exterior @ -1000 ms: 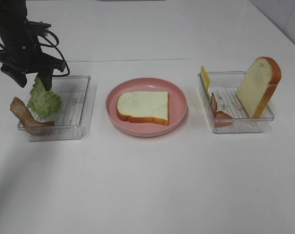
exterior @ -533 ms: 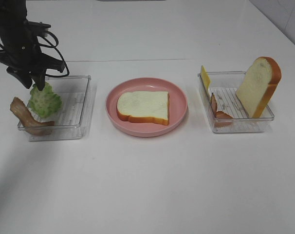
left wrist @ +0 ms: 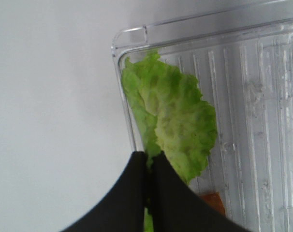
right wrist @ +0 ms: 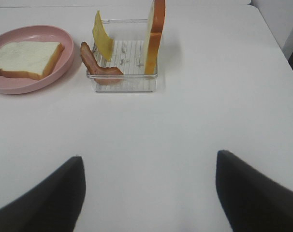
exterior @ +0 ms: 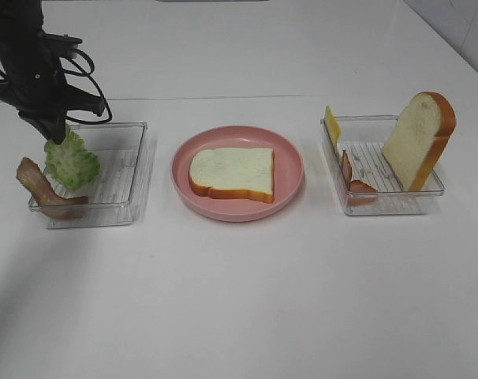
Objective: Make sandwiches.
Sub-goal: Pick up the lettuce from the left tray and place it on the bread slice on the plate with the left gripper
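My left gripper [exterior: 56, 134] is shut on the top edge of a ruffled green lettuce leaf [exterior: 72, 163] that hangs into the left clear tray [exterior: 122, 183]. In the left wrist view the fingertips [left wrist: 158, 162] pinch the leaf [left wrist: 173, 121] near the tray's corner. A bread slice [exterior: 233, 172] lies flat on the pink plate [exterior: 293, 162]. The right tray [exterior: 381, 204] holds an upright bread slice [exterior: 419, 140], a yellow cheese slice [exterior: 332, 125] and a bacon strip [exterior: 351, 180]. My right gripper [right wrist: 149, 193] is open and empty over bare table, well short of that tray [right wrist: 124, 84].
A brown bacon strip [exterior: 42, 188] leans over the left tray's near-left corner, beside the lettuce. The white table's [exterior: 247, 300] front half is bare. The right arm does not show in the exterior view.
The left gripper's fingers, spread around the top of the lettuce a second ago, have closed onto it. The leaf has barely moved. The right side is unchanged.
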`<state>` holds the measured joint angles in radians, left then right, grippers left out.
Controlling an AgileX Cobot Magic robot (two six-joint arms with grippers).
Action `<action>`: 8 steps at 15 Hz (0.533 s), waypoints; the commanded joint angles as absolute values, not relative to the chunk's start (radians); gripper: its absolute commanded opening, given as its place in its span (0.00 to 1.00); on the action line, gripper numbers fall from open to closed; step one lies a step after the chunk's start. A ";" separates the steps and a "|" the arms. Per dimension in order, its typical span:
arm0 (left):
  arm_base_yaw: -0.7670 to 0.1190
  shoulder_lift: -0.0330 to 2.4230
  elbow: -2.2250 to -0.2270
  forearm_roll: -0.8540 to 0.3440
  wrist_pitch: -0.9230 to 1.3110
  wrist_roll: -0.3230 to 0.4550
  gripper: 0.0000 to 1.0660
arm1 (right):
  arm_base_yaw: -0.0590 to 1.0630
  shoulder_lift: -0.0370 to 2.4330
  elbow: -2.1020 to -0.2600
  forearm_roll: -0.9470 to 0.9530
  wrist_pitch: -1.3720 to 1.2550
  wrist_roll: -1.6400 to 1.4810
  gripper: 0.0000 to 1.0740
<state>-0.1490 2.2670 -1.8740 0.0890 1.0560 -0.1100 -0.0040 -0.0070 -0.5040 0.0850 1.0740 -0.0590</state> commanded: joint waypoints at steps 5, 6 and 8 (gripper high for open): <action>-0.151 2.150 -2.018 -0.103 1.053 -0.101 0.00 | -0.012 -0.020 -0.504 0.088 1.061 -0.066 0.66; -0.151 2.148 -2.028 -0.136 1.049 -0.093 0.00 | -0.012 -0.020 -0.504 0.088 1.061 -0.066 0.66; -0.154 2.148 -2.063 -0.431 1.004 0.000 0.00 | -0.012 -0.019 -0.504 0.088 1.061 -0.066 0.66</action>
<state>-0.1490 2.1520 -2.0570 -0.3950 1.0180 -0.0120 -0.0040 -0.0070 -0.5040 0.0850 1.0740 -0.0590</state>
